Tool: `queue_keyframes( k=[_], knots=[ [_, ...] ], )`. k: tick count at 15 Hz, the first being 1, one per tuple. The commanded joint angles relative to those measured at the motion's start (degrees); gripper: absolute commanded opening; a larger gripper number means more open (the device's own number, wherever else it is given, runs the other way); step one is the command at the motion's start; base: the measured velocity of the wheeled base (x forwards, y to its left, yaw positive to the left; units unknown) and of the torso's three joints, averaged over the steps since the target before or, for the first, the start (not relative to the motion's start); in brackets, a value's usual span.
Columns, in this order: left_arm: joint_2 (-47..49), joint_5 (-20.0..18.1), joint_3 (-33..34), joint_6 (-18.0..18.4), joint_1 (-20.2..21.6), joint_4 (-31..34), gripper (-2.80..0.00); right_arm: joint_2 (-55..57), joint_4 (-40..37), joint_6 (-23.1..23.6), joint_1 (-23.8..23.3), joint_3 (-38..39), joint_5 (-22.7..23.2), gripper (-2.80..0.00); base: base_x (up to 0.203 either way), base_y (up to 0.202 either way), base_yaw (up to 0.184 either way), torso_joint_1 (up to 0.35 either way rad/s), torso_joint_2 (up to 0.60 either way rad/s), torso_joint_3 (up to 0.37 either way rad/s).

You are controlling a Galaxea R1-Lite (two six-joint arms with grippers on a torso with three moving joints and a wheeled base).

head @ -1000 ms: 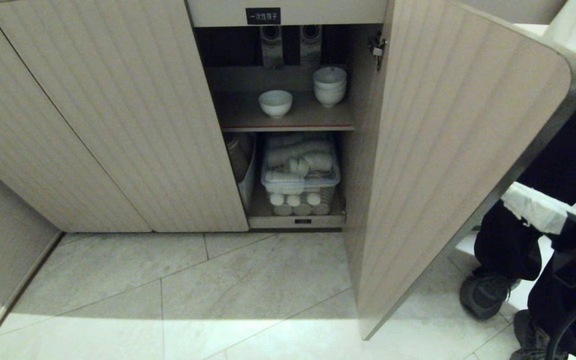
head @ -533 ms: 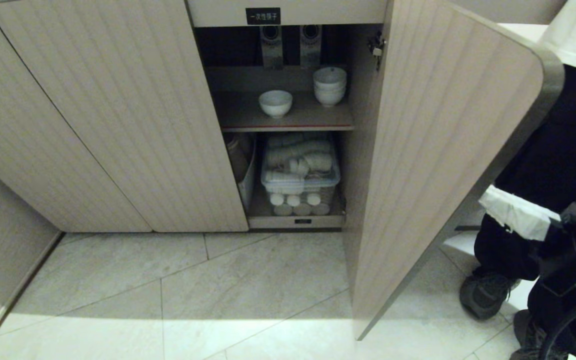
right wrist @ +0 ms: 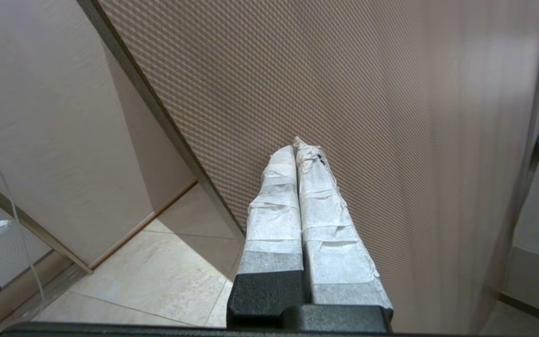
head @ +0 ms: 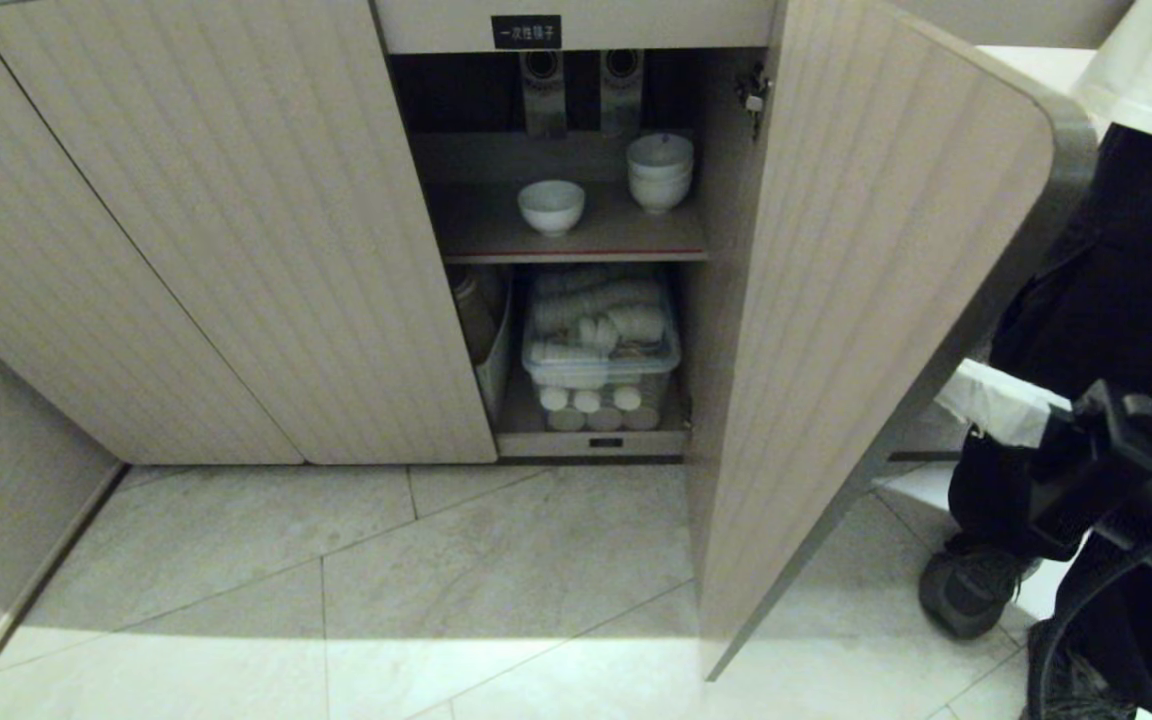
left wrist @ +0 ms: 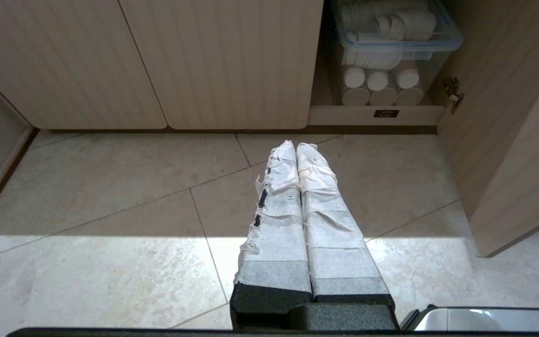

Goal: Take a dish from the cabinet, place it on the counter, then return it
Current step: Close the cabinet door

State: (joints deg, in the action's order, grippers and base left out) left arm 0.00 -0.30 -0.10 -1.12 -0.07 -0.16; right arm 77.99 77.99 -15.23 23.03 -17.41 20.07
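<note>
Beige ribbed wood fills most of the scene: the cabinet [head: 236,230] stands with its right-hand door [head: 866,300] swung out, and over the last second that door's outer edge has drawn inward toward the left while the right gripper [head: 986,405], its tape-wrapped fingers pressed together on nothing, has slid leftward behind the door's outer face. In the right wrist view those closed fingertips lie just against the ribbed panel, so the arm seems to be nudging the door, narrowing rather than widening the opening; I judge the bowl has already been returned and the door is being pushed shut. The dish [head: 551,205], one small white bowl, sits on the upper shelf [head: 586,245], left of a stack of white bowls [head: 659,170] that looks three or four high; an exact count is hard. Below, one clear lidded bin [head: 601,350] holds rolled white items, six round ends showing along its front. One black label [head: 526,31] sits above the opening. The left gripper [left wrist: 297,154] hangs over the floor tiles [head: 386,580], near the cabinet, fingers shut and empty. One person in dark trousers [head: 1126,270] stands at far right. No counter is clearly visible.
</note>
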Motion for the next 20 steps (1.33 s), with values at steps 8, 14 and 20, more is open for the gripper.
queue_keyframes(
  k=[8, 14, 20],
  knots=[
    [0.0, 0.0, 0.0, 0.0, 0.0, 0.0, -2.80, 5.0, 3.6, -0.6, 3.3, -1.1, -1.0, -2.80, 0.000, 0.000, 0.000, 0.000, 0.00, 0.000],
    [0.0, 0.0, 0.0, -0.1, 0.1, 0.0, -2.80, 8.6, 4.8, -0.8, 8.6, -4.7, -8.1, -2.80, 0.000, 0.000, 0.000, 0.000, 0.00, 0.000],
    [0.0, 0.0, 0.0, 0.0, 0.0, 0.0, -2.80, 12.7, 6.0, -0.8, 8.6, -8.7, -8.5, -2.80, 0.000, 0.000, 0.000, 0.000, 0.00, 0.000]
  ],
)
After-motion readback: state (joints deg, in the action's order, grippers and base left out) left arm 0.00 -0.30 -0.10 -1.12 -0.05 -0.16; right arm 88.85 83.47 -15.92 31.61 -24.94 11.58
